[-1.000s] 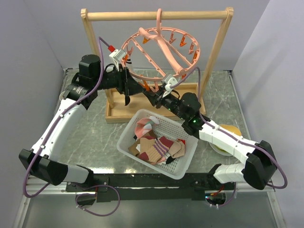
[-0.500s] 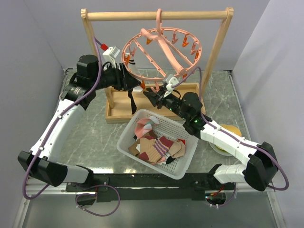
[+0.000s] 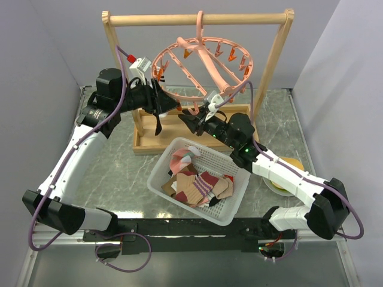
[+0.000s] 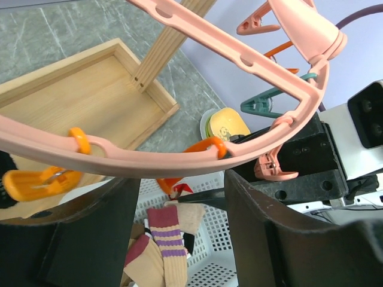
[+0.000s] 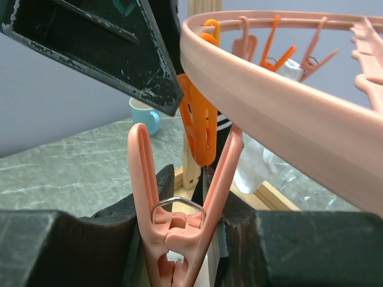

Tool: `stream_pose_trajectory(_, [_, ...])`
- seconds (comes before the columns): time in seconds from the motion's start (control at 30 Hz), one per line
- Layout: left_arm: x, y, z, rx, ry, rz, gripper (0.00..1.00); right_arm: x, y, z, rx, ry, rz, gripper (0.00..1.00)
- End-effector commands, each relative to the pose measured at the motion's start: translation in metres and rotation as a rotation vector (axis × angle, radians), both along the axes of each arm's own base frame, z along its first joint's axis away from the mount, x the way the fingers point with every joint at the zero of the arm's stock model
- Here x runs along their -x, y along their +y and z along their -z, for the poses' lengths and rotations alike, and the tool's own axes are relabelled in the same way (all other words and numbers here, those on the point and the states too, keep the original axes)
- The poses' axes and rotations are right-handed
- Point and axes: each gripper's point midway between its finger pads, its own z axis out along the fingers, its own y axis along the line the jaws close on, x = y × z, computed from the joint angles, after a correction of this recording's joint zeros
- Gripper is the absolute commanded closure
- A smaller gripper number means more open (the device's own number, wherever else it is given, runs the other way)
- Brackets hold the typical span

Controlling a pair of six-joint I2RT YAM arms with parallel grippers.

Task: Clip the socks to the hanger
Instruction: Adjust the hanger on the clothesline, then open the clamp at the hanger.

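Two small shifts in the last second: the left jaws (image 3: 163,103) have moved slightly sideways, and the black sock (image 3: 157,124) dangling below them has shifted too. I judge it is already hanging from the hanger. The left jaws stand apart, the ring crossing between them; how the sock is held I cannot tell. The right jaws (image 5: 176,224) are clamped on a pink clip (image 5: 143,179), squeezing its mouth wide. The hanger hangs tilted from the wooden rail (image 3: 197,20); other socks (image 3: 194,185) wait in the basket (image 3: 160,168).
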Motion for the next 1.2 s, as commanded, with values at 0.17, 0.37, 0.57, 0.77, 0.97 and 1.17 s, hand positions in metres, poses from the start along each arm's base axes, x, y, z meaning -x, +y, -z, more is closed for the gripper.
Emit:
stream_pose_trajectory(0.17, [0.002,-0.003,-0.038,0.060,-0.079,0.015,0.36,0.008,0.013,-0.016,-0.017,-0.010,-0.070,0.81])
stream_pose_trajectory(0.37, [-0.001,-0.003,-0.036,0.050,-0.082,0.004,0.37,0.008,0.011,-0.011,-0.012,-0.001,-0.065,0.81])
stream_pose_trajectory(0.57, [0.000,-0.001,-0.020,0.014,-0.066,-0.020,0.40,0.009,0.014,-0.013,-0.018,0.002,-0.079,0.82])
stream_pose_trajectory(0.77, [-0.009,-0.001,0.000,-0.044,-0.049,-0.077,0.53,0.008,0.017,-0.012,-0.021,0.015,-0.092,0.82])
stream_pose_trajectory(0.97, [-0.015,-0.001,-0.011,-0.037,-0.067,-0.095,0.65,0.010,0.017,-0.010,-0.019,0.022,-0.099,0.82])
stream_pose_trajectory(1.17, [-0.019,0.002,-0.018,-0.032,-0.076,-0.123,0.76,0.011,0.016,-0.008,-0.013,0.026,-0.097,0.82])
